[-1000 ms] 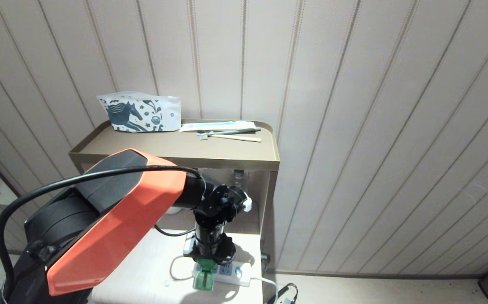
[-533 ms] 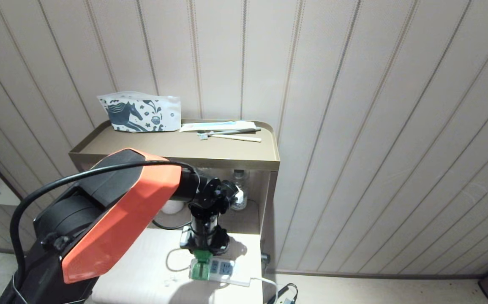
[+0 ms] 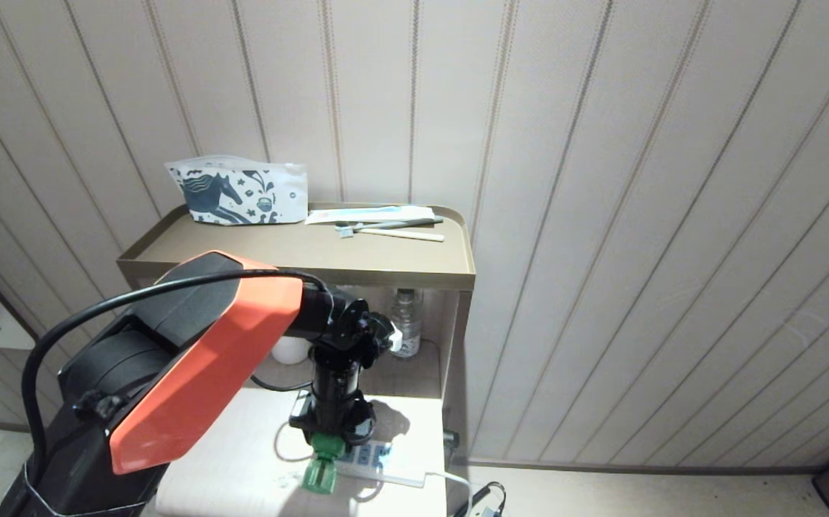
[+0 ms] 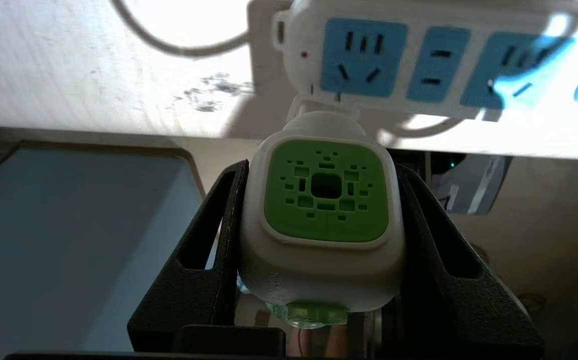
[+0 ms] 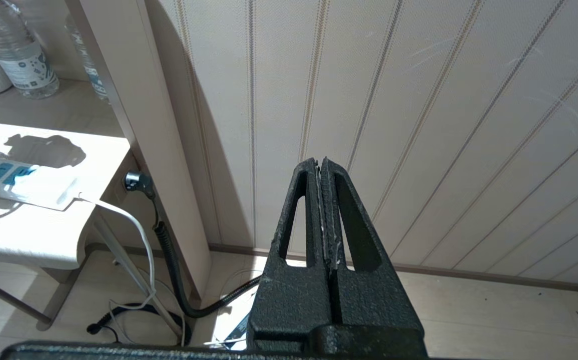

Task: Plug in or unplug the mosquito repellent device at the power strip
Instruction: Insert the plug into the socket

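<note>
The left gripper (image 3: 322, 451) hangs straight down over the near part of a small white table (image 3: 242, 474), its two black fingers (image 4: 213, 250) clamped on the white sides of the mosquito repellent device (image 3: 319, 470). The device sits just off the near-left end of the power strip (image 3: 378, 463); in the left wrist view its prongs are out of the sockets, close to the strip's side wall. Its long axis runs roughly level toward the near edge of the table, bottle end nearest and lowest in the head view, green vented face turned up toward the wrist.

The strip lies flat near the table's right edge, its long axis running left to right, with its white cord (image 3: 450, 480) dropping off that edge to the floor. To the left of the device a cord loops across the tabletop.

Beyond the table stands a brown shelf unit (image 3: 385, 269) with a water bottle (image 3: 405, 327) in its lower bay and a printed pouch (image 3: 238, 190) on top, against a panelled wall (image 3: 601, 179).

The right gripper (image 5: 325, 200) is parked off to the right, above the floor, fingers pressed together.
</note>
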Motion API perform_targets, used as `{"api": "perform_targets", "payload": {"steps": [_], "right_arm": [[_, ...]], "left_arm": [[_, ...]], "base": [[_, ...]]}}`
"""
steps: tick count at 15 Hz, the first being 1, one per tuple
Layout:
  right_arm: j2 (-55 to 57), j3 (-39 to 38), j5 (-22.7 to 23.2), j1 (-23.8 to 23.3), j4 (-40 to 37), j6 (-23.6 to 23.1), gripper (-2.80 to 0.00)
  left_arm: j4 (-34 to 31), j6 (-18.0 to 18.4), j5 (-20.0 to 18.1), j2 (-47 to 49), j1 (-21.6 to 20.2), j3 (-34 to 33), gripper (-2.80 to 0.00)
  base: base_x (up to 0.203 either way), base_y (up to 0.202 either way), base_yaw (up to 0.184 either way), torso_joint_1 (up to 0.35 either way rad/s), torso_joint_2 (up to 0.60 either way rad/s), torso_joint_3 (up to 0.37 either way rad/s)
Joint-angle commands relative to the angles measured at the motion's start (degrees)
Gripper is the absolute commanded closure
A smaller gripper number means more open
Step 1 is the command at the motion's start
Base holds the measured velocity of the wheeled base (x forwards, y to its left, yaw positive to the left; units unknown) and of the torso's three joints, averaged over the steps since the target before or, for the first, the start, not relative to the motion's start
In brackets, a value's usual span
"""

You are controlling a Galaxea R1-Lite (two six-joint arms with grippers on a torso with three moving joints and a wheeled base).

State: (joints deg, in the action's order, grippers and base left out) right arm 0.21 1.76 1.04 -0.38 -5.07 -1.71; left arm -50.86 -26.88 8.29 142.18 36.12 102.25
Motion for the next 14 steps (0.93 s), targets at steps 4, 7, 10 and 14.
{"api": "perform_targets", "payload": {"steps": [4, 7, 10, 14], "right_arm": [[0.0, 0.0, 0.0, 0.0, 0.0, 0.0, 0.00], [0.0, 0.0, 0.0, 0.0, 0.0, 0.0, 0.00], [0.0, 0.0, 0.0, 0.0, 0.0, -0.1, 0.00], [0.0, 0.0, 0.0, -0.1, 0.0, 0.0, 0.00]], "left_arm": [[-0.6, -0.7, -0.2, 0.2, 0.8, 0.7, 0.00], [-2.1, -3.0, -0.6, 0.6, 1.7, 2.5, 0.00], [-3.1, -4.5, -0.5, 1.5, 2.6, 4.1, 0.00], [-3.2, -6.4, 0.2, 2.0, 2.8, 4.3, 0.00]], "base": [[0.000, 0.000, 0.000, 0.000, 0.00, 0.000], [0.000, 0.000, 0.000, 0.000, 0.00, 0.000], [0.000, 0.000, 0.000, 0.000, 0.00, 0.000], [0.000, 0.000, 0.000, 0.000, 0.00, 0.000]]}}
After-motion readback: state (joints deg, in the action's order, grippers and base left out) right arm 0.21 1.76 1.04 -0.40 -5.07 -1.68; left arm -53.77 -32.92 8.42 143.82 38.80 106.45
